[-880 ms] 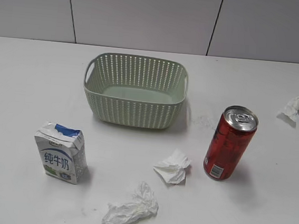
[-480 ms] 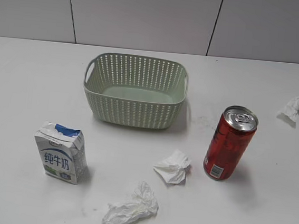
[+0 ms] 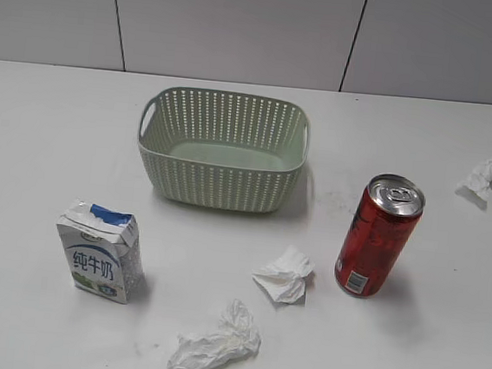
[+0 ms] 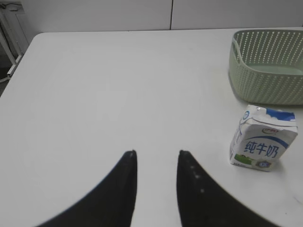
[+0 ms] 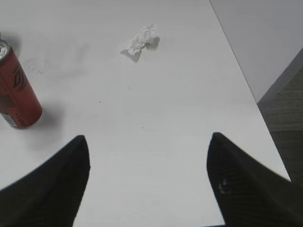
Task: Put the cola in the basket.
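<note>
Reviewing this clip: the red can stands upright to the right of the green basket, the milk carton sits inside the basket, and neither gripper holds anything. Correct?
One thing is wrong: the milk carton is not inside the basket. The exterior view shows it standing on the table, in front of the basket and to its left. The rest holds: the can is upright to the basket's right, and the left gripper and right gripper hold nothing.

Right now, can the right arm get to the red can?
Probably yes. The right gripper is open and empty, and only bare table lies between it and the cola, which stands upright to its left. The crumpled tissue lies off to the side.
</note>
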